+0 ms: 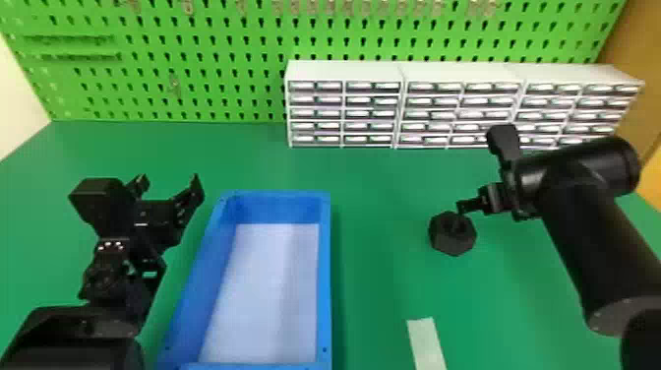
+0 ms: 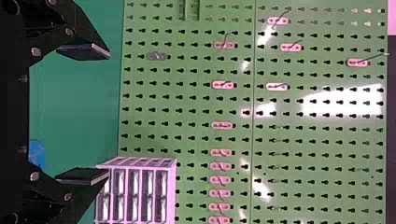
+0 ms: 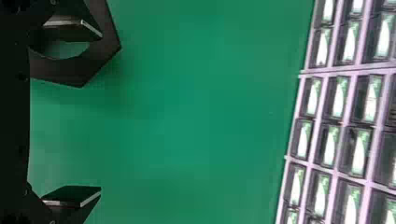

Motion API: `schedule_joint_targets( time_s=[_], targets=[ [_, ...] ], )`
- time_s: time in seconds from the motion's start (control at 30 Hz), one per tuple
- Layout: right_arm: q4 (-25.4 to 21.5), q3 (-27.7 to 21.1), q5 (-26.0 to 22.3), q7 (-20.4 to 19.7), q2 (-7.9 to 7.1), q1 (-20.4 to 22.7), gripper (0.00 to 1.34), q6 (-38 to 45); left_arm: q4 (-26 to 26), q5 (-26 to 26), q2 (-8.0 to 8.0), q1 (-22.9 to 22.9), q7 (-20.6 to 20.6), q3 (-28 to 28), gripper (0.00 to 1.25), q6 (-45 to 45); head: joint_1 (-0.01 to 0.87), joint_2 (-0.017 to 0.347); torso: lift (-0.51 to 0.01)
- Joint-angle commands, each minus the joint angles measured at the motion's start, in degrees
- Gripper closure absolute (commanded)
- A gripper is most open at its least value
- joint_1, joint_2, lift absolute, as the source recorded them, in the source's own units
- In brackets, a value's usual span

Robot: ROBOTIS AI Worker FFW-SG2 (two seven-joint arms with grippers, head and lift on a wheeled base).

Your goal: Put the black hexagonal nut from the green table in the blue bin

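The black hexagonal nut (image 1: 453, 238) lies on the green table (image 1: 374, 197), right of the blue bin (image 1: 325, 275). My right gripper (image 1: 484, 169) stands open above and beside it, one finger over the nut's hole. In the right wrist view, the nut (image 3: 88, 65) is partly covered by one finger of the right gripper (image 3: 86, 114), while the other finger is well apart from it. My left gripper (image 1: 169, 182) is parked open at the bin's left side; the left wrist view has its two fingers spread wide, with nothing between them at the left gripper (image 2: 84, 114).
White drawer cabinets (image 1: 344, 71) line the back of the table against a green pegboard (image 1: 206, 64). A pale strip (image 1: 426, 343) lies near the front, between the bin and the right arm.
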Motion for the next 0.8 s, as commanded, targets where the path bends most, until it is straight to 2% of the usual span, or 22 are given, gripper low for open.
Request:
schedule_joint_targets(
  time_s=[0.0,0.77],
  targets=[
    [1.4,0.6,1.1,0.7,0.36,-0.7,0.14,1.2,0.0,-0.1,0.0,0.0,0.0,0.1,0.37,0.0,0.686,0.052,-0.097],
    [5.8,-4.4,2.3,1.5,1.41,-0.3,0.14,-4.2,0.0,-0.1,0.0,-0.3,0.0,-0.1,0.37,0.0,0.686,0.052,-0.097]
  ],
)
